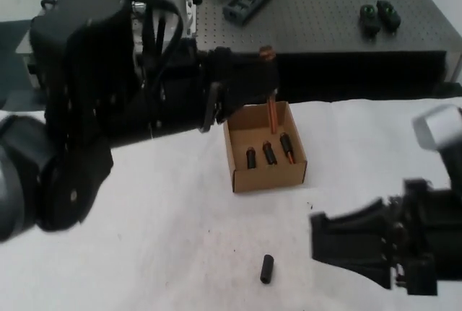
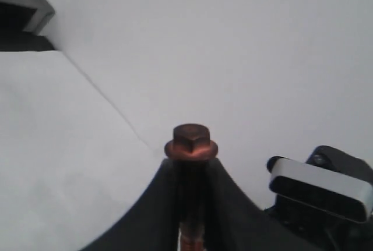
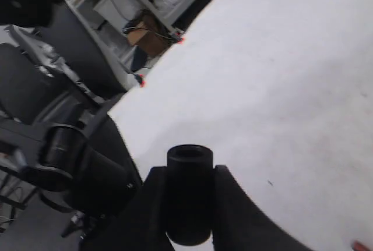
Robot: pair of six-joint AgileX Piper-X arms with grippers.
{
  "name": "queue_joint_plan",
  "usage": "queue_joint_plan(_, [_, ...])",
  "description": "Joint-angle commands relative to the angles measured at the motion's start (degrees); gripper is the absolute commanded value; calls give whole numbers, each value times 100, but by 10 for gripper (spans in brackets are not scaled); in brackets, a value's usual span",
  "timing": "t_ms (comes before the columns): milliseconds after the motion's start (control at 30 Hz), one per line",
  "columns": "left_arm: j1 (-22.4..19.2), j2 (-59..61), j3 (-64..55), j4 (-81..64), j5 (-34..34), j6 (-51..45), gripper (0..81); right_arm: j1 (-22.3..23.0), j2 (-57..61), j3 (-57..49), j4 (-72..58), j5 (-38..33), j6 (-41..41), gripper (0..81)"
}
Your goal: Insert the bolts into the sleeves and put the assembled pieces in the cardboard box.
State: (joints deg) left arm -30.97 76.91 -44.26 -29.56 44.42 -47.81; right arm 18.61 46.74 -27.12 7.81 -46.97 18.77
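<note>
Left hand pinches a bolt by the shank, head up, I'd say to keep the thread end free. Right hand pinches a sleeve, bore exposed for mating. They sit well apart. The bolt is over the box, which holds three pieces. A spare sleeve lies on the bench.

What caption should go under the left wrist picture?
Left end effector gripping a copper bolt just below its head.
</note>
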Motion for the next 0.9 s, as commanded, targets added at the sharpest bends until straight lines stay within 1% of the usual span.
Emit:
queue_joint_plan(0, [-33,-76,73,-763,267,-612,6,238,228,-50,-646,96,327,16])
queue_joint_plan(133, [-33,-76,72,-787,552,-650,6,518,790,-145,-1103,275,353,16])
queue_joint_plan(333, [-33,-76,72,-682,998,-611,6,534,1006,-316,-1734,629,353,16])
queue_joint_plan(500, [-33,-76,72,-657,998,-566,6,517,1006,-442,-1711,656,353,16])
queue_joint_plan(667, [-33,-76,72,-657,980,-447,6,397,909,-440,-1713,916,307,16])
queue_joint_plan(867, [-33,-76,72,-657,806,-391,6,210,623,-440,-1536,979,307,16])
